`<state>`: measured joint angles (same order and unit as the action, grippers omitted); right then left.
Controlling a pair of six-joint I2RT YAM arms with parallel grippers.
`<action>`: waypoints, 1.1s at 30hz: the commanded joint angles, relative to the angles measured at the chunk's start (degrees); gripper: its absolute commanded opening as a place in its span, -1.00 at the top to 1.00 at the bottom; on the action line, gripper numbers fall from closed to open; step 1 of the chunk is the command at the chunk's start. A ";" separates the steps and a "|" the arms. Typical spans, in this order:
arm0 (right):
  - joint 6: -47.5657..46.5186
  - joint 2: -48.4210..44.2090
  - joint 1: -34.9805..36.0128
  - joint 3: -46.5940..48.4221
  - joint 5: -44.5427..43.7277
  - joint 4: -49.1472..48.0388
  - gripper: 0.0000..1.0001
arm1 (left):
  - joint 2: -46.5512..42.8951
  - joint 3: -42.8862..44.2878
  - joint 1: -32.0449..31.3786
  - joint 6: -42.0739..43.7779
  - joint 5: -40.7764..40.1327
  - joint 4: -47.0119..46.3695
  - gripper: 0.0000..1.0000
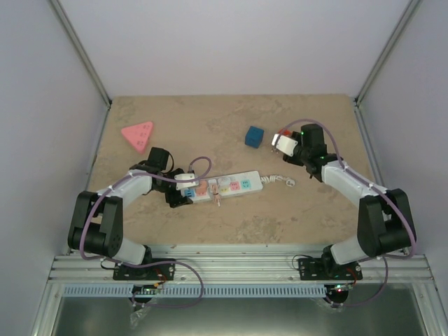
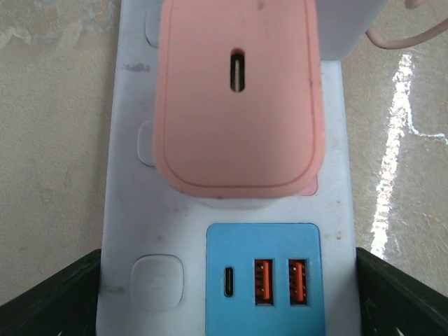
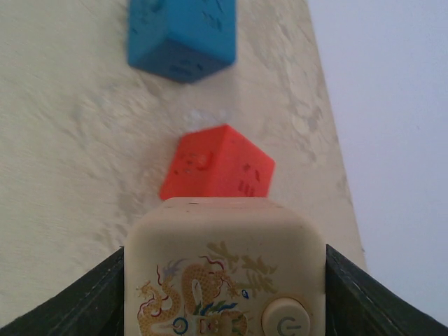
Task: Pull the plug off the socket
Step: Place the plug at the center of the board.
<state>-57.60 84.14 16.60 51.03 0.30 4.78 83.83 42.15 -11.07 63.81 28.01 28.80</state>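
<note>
The socket (image 1: 238, 185), a long white strip with pastel outlets, lies across the middle of the table. My left gripper (image 1: 183, 190) is shut on its left end, with black fingers (image 2: 49, 301) pressed on both long sides of the socket (image 2: 140, 210) beside the blue USB panel (image 2: 266, 280). A pink plug (image 2: 238, 98) sits in the outlet just beyond that panel. My right gripper (image 1: 282, 143) is off to the back right, away from the strip. It is shut on a cream plug (image 3: 224, 231) with a dragon print and a round button.
A pink triangular block (image 1: 138, 135) lies at the back left. A blue cube (image 1: 254, 136) and a red cube (image 3: 217, 168) rest on the table near the right gripper. The strip's short white cord (image 1: 280, 181) trails off its right end.
</note>
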 commanded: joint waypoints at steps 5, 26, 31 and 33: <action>1.36 7.00 -2.79 -0.32 -6.47 -10.69 0.44 | -1.01 1.00 0.52 -0.02 3.17 -1.20 1.00; 2.32 22.43 -2.95 7.01 -9.63 -18.85 0.46 | -1.33 0.83 0.52 0.04 3.31 -1.35 1.00; 1.63 25.34 -1.57 9.22 -11.62 -20.34 0.47 | -1.26 0.88 0.52 -0.08 3.30 -1.46 1.00; 0.48 26.65 -1.11 8.99 -13.41 -22.52 0.47 | -1.13 0.87 0.52 -0.04 3.29 -1.44 1.00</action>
<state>-56.31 108.62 14.33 58.85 -10.00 -12.53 83.83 42.15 -11.07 63.79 28.14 28.80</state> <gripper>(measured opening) 0.613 0.854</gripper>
